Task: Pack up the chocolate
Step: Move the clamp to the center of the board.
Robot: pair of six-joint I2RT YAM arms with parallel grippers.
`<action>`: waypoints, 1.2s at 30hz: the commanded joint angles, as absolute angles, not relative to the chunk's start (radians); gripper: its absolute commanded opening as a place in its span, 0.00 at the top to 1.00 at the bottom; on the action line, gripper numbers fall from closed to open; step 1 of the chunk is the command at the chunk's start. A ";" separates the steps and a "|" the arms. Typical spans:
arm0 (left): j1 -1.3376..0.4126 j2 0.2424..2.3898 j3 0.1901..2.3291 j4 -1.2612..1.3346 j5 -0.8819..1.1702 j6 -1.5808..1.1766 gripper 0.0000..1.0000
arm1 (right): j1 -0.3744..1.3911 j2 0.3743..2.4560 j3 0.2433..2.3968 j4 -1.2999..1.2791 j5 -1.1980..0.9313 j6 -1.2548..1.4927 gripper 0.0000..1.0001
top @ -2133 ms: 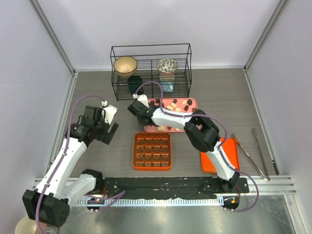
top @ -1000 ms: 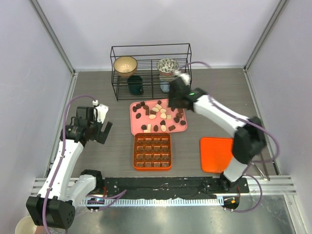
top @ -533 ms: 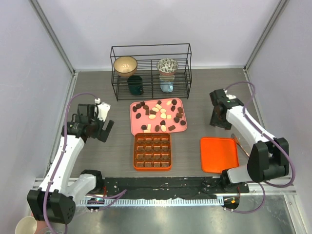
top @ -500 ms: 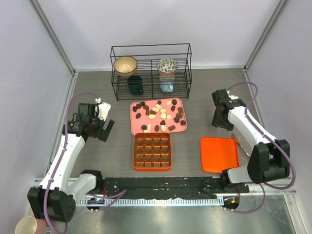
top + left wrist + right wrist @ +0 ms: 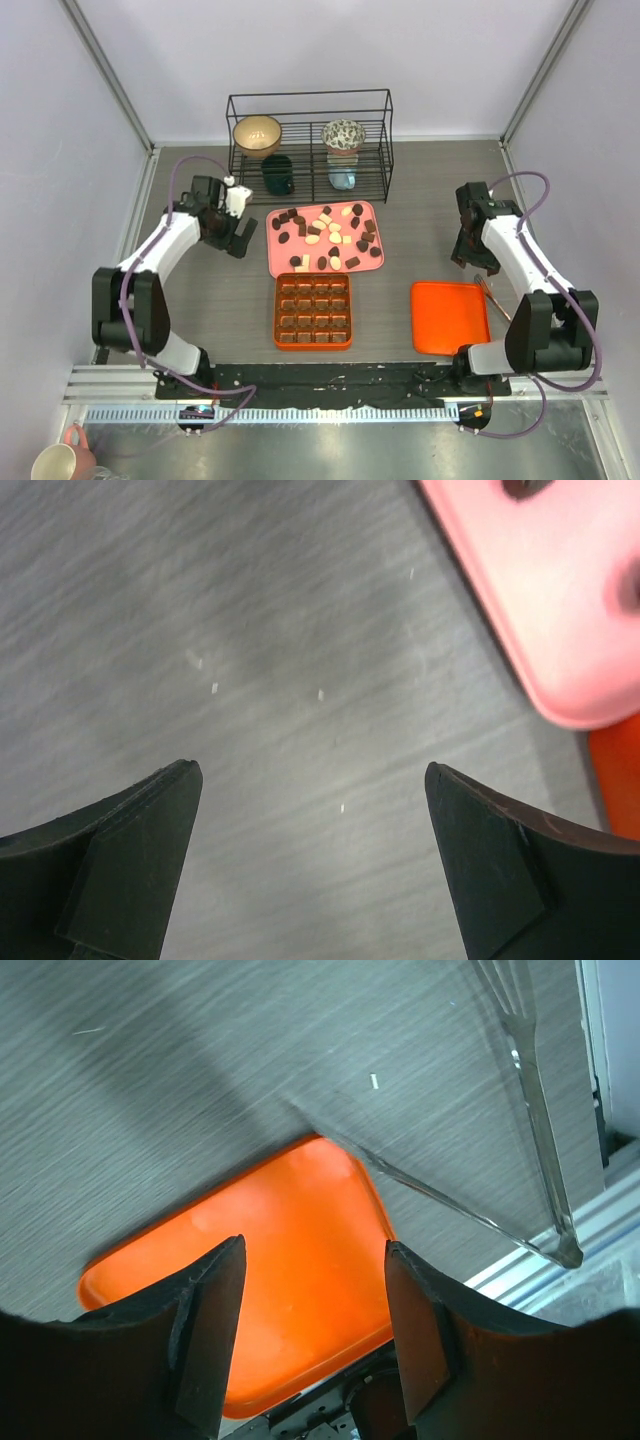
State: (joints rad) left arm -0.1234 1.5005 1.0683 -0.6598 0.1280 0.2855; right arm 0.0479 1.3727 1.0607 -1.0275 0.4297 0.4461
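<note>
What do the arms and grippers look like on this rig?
The left arm and right arm have white links with black joints, and a lilac cable loops along each. The left gripper and right gripper are matte black, with broad fingers tapering to blunt tips.

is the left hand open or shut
Open: the left hand has its fingers wide apart, with only bare table between them.
</note>
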 commanded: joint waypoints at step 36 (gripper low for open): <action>-0.187 1.609 1.062 -0.468 0.107 0.339 0.00 | -0.132 1.716 1.134 -0.899 0.394 0.407 0.72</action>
State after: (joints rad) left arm -0.1925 1.6573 1.0775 -0.5106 0.1242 0.3229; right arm -0.1265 1.7130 1.0912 -0.9215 0.3973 0.4126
